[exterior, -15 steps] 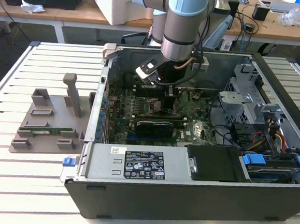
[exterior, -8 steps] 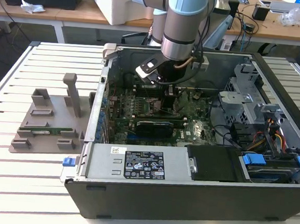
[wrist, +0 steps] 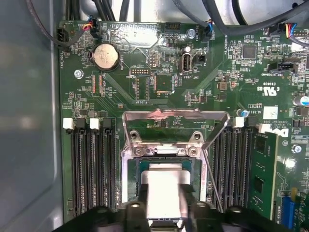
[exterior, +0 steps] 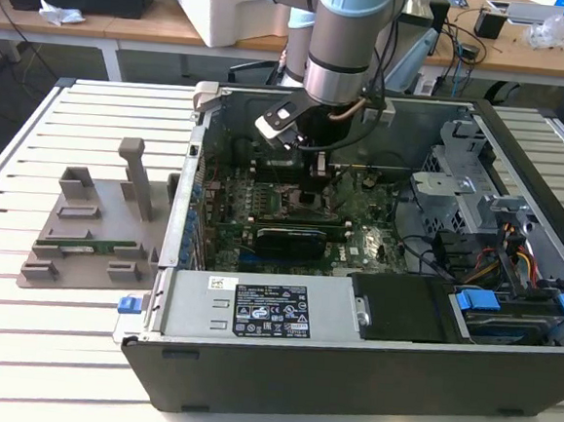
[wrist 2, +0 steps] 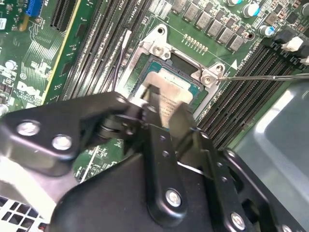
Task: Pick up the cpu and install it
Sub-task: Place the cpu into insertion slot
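- Over the socket (wrist: 129, 186) on the motherboard (wrist: 145, 63), the gripper (wrist 2: 167, 104) hangs inside the case (exterior: 347, 373).
- Jaws: closing on the cpu (wrist: 164, 191), 1 finger (wrist: 137, 200) at each of 2 opposite edges.
- Cpu: flat, silver top up, within the socket outline. Whether it is seated cannot be told.
- Load plate (wrist: 176, 116): raised at the socket's edge.
- Memory slots (wrist: 91, 164): beside the socket.

my exterior view looks down at a slant from well back, taking in the open computer case (exterior: 347, 373) and the arm (exterior: 346, 40). both wrist views sit close above the motherboard (wrist: 145, 72) (wrist 2: 29, 63), sharing its socket (wrist: 135, 152) (wrist 2: 157, 48), the gripper (wrist: 165, 205) (wrist 2: 166, 104) and the cpu (wrist: 165, 186) (wrist 2: 170, 92).
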`<state>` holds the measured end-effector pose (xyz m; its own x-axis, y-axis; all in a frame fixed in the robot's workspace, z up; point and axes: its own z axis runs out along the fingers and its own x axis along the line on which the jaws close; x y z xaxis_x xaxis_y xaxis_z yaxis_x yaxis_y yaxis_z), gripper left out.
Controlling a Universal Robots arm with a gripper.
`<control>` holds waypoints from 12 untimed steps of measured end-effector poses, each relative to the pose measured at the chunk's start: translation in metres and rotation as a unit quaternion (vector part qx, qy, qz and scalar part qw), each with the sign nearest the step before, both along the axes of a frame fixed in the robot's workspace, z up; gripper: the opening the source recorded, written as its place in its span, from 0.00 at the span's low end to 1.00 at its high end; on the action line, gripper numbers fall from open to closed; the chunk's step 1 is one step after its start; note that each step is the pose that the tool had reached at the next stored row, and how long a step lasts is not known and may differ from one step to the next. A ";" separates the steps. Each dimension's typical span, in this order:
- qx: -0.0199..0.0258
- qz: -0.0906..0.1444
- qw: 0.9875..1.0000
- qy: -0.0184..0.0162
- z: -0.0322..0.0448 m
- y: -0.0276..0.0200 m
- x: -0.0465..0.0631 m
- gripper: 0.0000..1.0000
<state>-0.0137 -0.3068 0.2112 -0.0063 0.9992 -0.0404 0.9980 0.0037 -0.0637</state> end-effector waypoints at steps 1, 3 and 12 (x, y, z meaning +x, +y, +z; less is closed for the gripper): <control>0.000 0.000 1.000 0.000 0.0001 -0.0002 0.000 0.30; 0.001 0.000 1.000 0.000 0.0002 -0.0016 -0.001 0.24; 0.010 0.031 0.999 0.000 -0.0006 -0.0092 -0.003 0.11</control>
<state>-0.0168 -0.3159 0.2107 -0.0679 0.9975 -0.0214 0.9958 0.0664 -0.0635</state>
